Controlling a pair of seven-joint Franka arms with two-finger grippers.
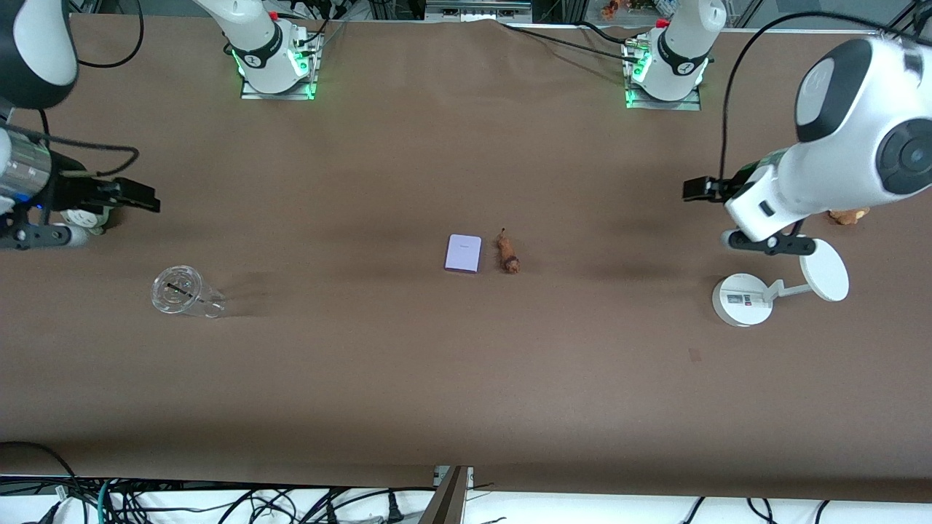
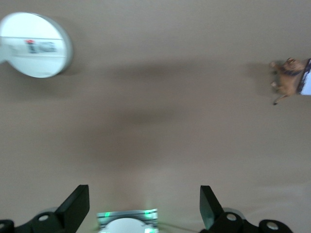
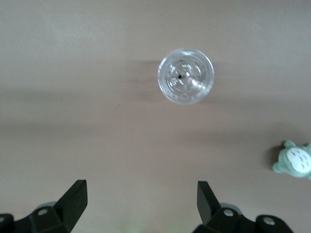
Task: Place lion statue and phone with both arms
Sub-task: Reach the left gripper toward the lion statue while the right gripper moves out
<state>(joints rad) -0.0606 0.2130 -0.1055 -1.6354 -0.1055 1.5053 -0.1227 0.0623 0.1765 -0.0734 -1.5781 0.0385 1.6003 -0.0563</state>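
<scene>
The lavender phone (image 1: 463, 253) lies flat at the middle of the table. The small orange-brown lion statue (image 1: 507, 252) lies right beside it, toward the left arm's end. My left gripper (image 1: 700, 189) is open and empty, up in the air over bare table near the white stand. In the left wrist view (image 2: 145, 204) the lion statue (image 2: 286, 80) shows at the frame's edge, with a sliver of the phone (image 2: 307, 77). My right gripper (image 1: 137, 196) is open and empty, up over the table's other end; its wrist view (image 3: 141, 201) shows neither object.
A clear glass (image 1: 178, 291) (image 3: 185, 75) stands near the right arm's end. A grey-green plush (image 1: 84, 218) (image 3: 294, 161) lies beside it. A white round-based stand with a disc (image 1: 743, 298) (image 2: 35, 44) and a fluffy brown plush (image 1: 848, 215) are at the left arm's end.
</scene>
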